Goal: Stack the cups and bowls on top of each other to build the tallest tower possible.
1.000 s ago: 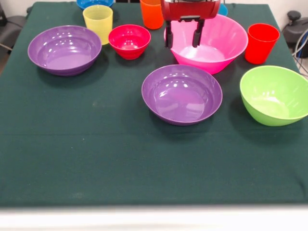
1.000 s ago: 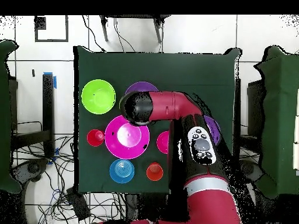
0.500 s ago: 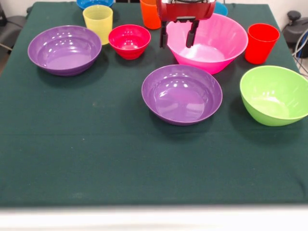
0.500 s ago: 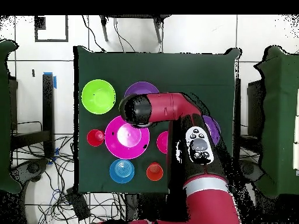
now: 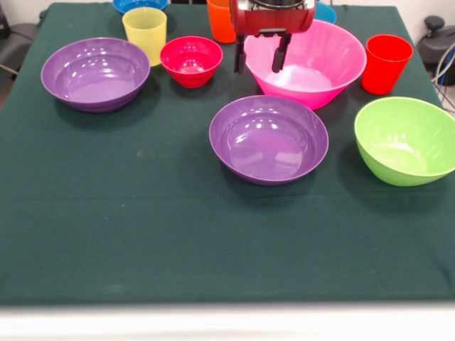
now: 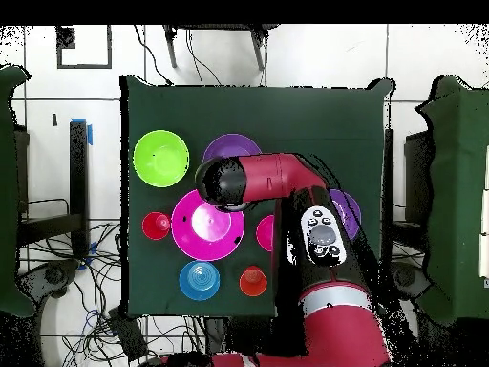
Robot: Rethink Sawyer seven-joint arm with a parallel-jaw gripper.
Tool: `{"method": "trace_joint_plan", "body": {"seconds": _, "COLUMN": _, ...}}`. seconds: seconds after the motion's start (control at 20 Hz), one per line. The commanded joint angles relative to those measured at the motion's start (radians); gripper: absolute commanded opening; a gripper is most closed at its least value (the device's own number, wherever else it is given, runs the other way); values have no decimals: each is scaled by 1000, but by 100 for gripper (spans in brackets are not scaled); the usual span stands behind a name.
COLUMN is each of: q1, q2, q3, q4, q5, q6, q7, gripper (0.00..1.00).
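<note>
While the red arm [image 6: 287, 182] reaches out over the green-covered bench [image 5: 142, 234], its gripper [image 5: 260, 53] hangs at the pink bowl's [image 5: 320, 64] rim on the crimson-bowl side, black fingers [image 5: 239, 55] apart and empty. Nothing is stacked: every cup and bowl sits singly on the cloth. The pink bowl stands at the back, right of centre in the front view. The lime bowl [image 5: 405, 142] lies to its right and nearer the camera. One purple bowl [image 5: 269, 138] sits mid-bench just in front of the pink one; the other purple bowl [image 5: 95, 73] lies well apart at the left. The small crimson bowl [image 5: 191, 60] stands between that purple bowl and the pink bowl. The yellow cup [image 5: 145, 32] is just behind the crimson bowl, the orange cup [image 5: 222, 20] beside the gripper's housing, and the red cup [image 5: 386, 64] just right of the pink bowl. Two blue bowls show only as slivers at the back edge: one [image 5: 140, 5] behind the yellow cup, one [image 5: 325, 13] behind the pink bowl.
</note>
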Motion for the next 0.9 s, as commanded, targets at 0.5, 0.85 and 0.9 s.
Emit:
{"method": "trace_joint_plan", "body": {"seconds": 0.5, "q1": 14, "q2": 137, "q3": 23, "q4": -235, "q5": -135, "q6": -94, "q7": -31, "gripper": 100}}
{"method": "trace_joint_plan", "body": {"seconds": 0.85, "q1": 14, "q2": 190, "q3": -16, "q4": -334, "q5": -155, "q6": -93, "q7": -6, "gripper": 100}}
{"method": "trace_joint_plan", "body": {"seconds": 0.9, "q1": 13, "q2": 198, "q3": -19, "q4": -346, "q5": -157, "q6": -91, "q7": -7, "gripper": 100}}
